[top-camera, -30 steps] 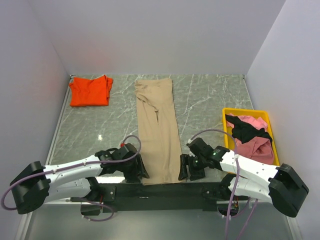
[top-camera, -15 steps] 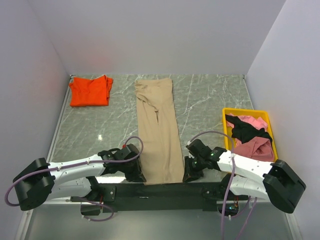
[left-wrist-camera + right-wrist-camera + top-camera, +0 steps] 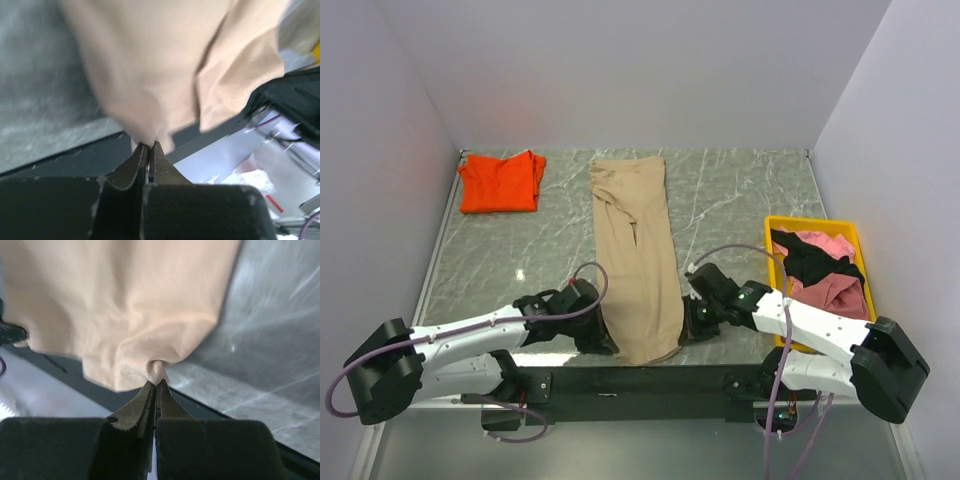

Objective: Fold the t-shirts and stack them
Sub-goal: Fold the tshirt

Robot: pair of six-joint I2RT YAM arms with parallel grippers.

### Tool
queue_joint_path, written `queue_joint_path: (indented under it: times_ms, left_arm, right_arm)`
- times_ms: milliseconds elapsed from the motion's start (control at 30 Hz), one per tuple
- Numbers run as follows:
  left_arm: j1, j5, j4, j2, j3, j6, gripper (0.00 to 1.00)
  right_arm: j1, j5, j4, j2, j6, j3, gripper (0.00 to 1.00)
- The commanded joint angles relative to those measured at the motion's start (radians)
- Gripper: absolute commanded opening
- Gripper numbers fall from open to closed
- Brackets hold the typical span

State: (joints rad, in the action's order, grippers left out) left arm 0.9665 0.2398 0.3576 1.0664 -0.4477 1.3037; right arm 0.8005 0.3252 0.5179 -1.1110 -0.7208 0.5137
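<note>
Claws closed: left gripper (image 3: 149, 146) and right gripper (image 3: 155, 382) each pinch a near hem corner of the long tan-beige cloth trousers (image 3: 635, 250) lying lengthwise on the grey marble table (image 3: 740, 200); such thin bites may slip, or uneven arm travel may skew the fold.

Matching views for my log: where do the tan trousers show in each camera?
Top external: tan trousers lie lengthwise mid-table, near corners pinched by left claw and right claw.
Left wrist: tan trousers fill the upper frame, gripped at the claw tips.
Right wrist: tan trousers upper left, bunched at the claw tips.
Shared landmark: grey marble table.
</note>
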Motion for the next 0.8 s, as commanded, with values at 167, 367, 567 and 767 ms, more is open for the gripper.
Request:
queue_joint_path:
  times_ms: [167,367,567,767]
  left_arm:
    - [-0.195,-0.031,-0.104,0.079,-0.141,-0.19,0.0]
    - [-0.342,-0.074,-0.166,0.165,-0.227,-0.251,0.0]
    - [-0.41,-0.16,-0.24,0.3,-0.356,-0.253,0.0]
    - [-0.466,-0.227,-0.24,0.412,-0.46,-0.276,0.0]
  right_arm:
    - [-0.035,-0.319,-0.008,-0.065,0.066,0.253,0.0]
    - [-0.078,-0.463,-0.1,-0.189,0.096,0.404,0.0]
    - [-0.135,-0.541,-0.171,-0.332,0.155,0.545,0.0]
    - [-0.191,-0.529,-0.182,-0.489,0.195,0.689,0.0]
